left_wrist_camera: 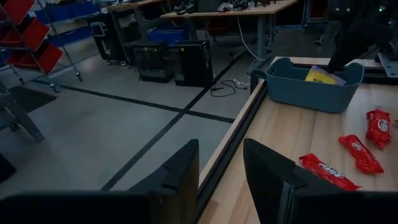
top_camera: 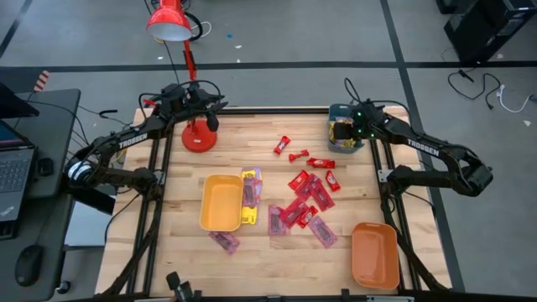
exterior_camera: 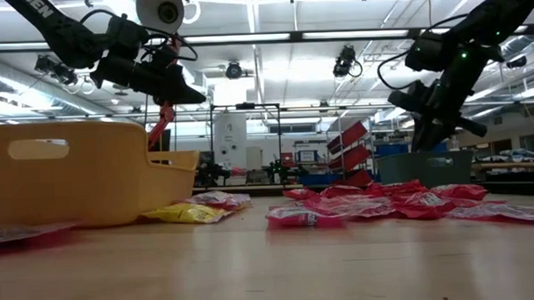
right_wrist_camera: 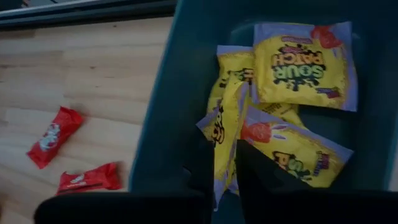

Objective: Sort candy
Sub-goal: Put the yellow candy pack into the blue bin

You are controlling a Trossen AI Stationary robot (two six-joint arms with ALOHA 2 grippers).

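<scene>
Upper left of the high view, left tool (top_camera: 211, 102) idle, prongs apart and empty; mid-frame, loose candy (top_camera: 304, 204) on the bench (top_camera: 260, 264); upper right, right tool (top_camera: 344, 132) over the teal tray (top_camera: 340, 111) — barely parted around an upright yellow packet (right_wrist_camera: 225, 134), long axis hanging down — nearer arm for that pile.

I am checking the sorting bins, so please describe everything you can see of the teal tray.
The teal tray is a small plastic tub with rounded corners and tall walls, sitting upright at the table's far right corner. Inside lie several yellow Sour Patch packets, overlapping. The right pincer hangs directly over it, a yellow packet on edge between its fingers. Red candies lie outside, nearby.
</scene>
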